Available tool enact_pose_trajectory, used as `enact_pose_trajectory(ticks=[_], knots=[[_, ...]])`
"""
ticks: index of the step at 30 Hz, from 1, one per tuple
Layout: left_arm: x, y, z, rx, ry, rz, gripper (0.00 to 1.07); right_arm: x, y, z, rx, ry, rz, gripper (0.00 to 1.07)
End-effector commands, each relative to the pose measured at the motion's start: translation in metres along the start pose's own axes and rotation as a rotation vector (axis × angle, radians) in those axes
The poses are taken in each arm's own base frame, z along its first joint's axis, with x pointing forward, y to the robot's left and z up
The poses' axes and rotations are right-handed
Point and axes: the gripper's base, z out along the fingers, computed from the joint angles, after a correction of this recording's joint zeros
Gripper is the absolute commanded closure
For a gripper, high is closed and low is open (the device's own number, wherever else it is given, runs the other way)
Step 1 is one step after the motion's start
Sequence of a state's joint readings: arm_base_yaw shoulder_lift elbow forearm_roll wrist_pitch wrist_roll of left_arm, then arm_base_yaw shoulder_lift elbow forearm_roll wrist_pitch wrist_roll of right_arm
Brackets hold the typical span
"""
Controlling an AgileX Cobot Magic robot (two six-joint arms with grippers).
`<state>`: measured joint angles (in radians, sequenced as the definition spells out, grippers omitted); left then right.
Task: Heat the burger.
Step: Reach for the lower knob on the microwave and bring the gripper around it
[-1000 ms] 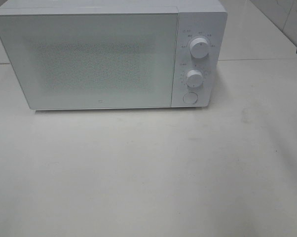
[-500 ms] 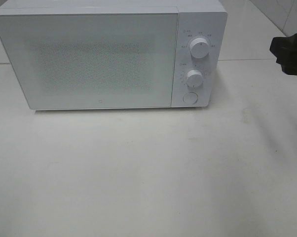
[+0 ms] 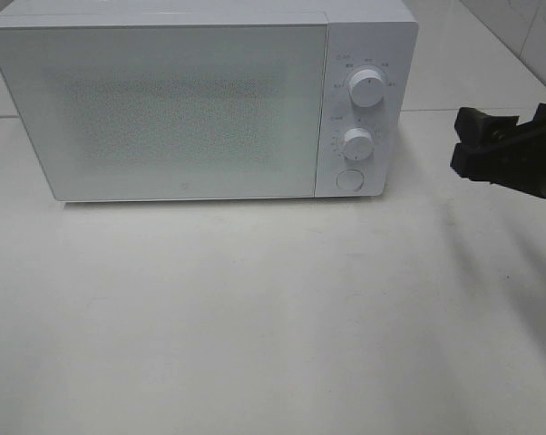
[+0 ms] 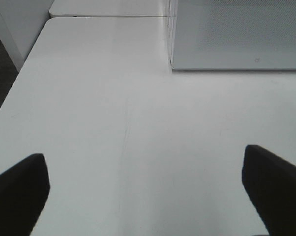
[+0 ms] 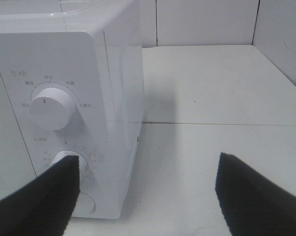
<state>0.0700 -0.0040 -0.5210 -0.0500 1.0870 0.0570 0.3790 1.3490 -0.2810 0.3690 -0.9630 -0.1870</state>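
Shut microwave on the tabletop; burger out of sight.
The right pincer hangs wide open beside the microwave's knobs, facing them. The left pincer, also spread wide, hovers over the tabletop near the door's corner. No view shows the burger, so its place and axis cannot be told.

The microwave is white. Its door carries a fine grey speckled mesh, paler toward the edges. The upper knob, lower knob and round button are white, the knobs ringed by tiny grey markings. The tabletop is off-white with faint grey seams. At three o'clock in the high view the right claw is black, as is the left claw.
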Motion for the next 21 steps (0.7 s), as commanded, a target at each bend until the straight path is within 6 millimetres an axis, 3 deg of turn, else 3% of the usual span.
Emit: enact_pose_trajectory(ticks=[1,11,13,21], knots=[[0.001,0.000,-0.003,-0.008,-0.036,-0.001,0.06,0.003,0.008,0.003,0.026,-0.061,-0.043,0.32],[0.001,0.000,-0.003,-0.008,-0.036,-0.001,0.06,0.014,0.031,0.006,0.067,-0.188,-0.054,0.32],[0.001,0.000,-0.003,-0.008,-0.036,-0.001,0.06,0.016,0.043,0.013,0.086,-0.171,-0.037,0.32],[0.001,0.000,-0.003,-0.008,-0.036,-0.001,0.06,0.018,0.060,0.031,0.119,-0.166,-0.048,0.32]])
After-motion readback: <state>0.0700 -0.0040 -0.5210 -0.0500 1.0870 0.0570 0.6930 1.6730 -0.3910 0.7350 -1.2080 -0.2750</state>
